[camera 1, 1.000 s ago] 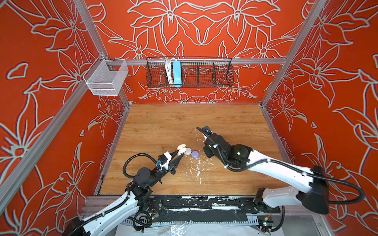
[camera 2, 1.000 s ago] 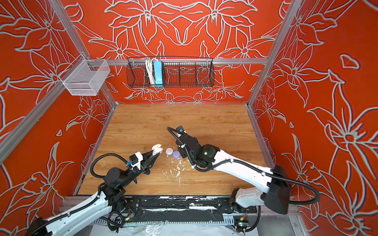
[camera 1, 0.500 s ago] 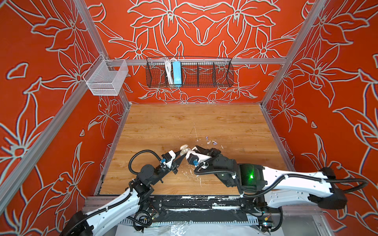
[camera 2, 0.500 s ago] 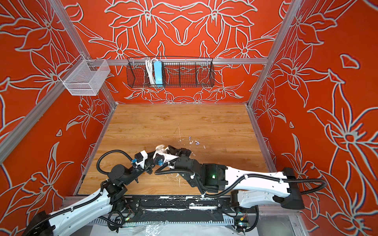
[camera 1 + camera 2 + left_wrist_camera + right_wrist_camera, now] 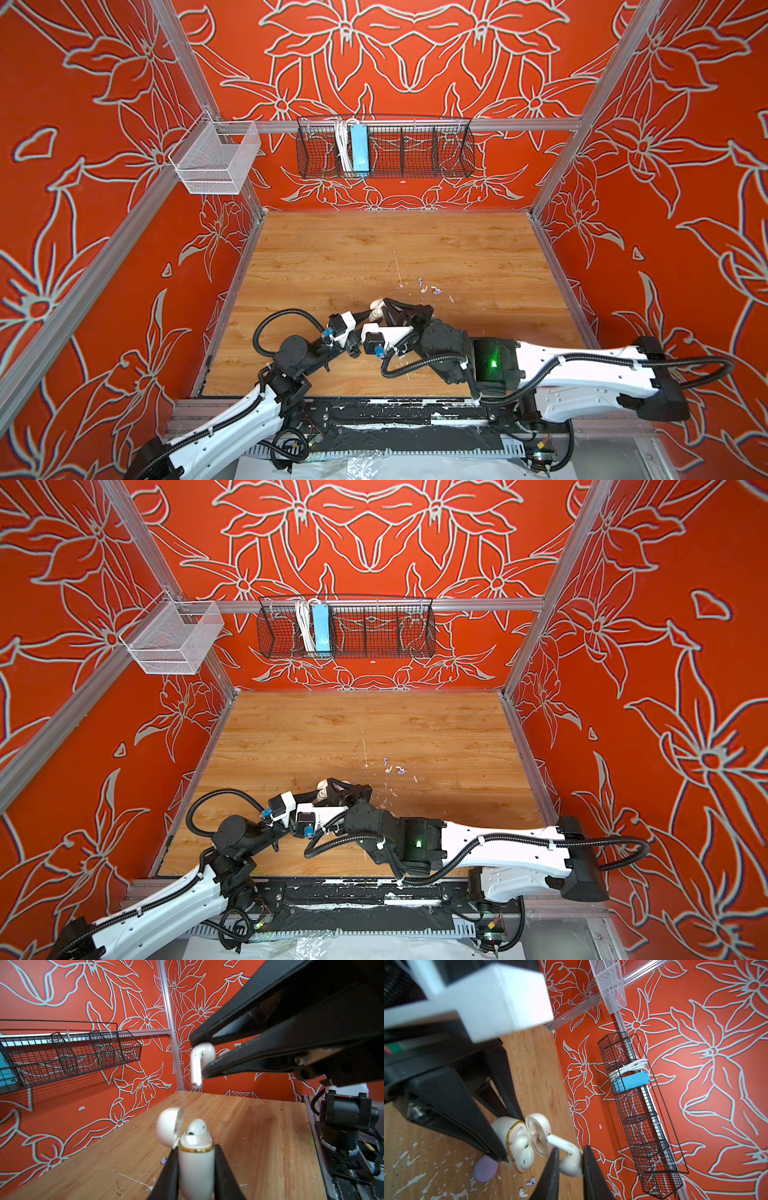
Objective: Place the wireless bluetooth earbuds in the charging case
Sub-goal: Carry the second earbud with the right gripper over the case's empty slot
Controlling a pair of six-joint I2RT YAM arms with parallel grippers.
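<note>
Right gripper (image 5: 571,1148), pinching a white earbud (image 5: 569,1164), has swung in from two o'clock to the open case (image 5: 196,1165) the left gripper (image 5: 196,1147) clamps; insertion next

Wooden table (image 5: 332,257); loose earbuds (image 5: 435,290), lavender case (image 5: 485,1168)

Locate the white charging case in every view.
In a top view: white charging case, just below picture centre.
In a top view: same spot.
Left wrist: clamped in the left end effector, lid open.
Right wrist: facing the earbud held by the right end effector.
Shared landmark: black wire basket.
</note>
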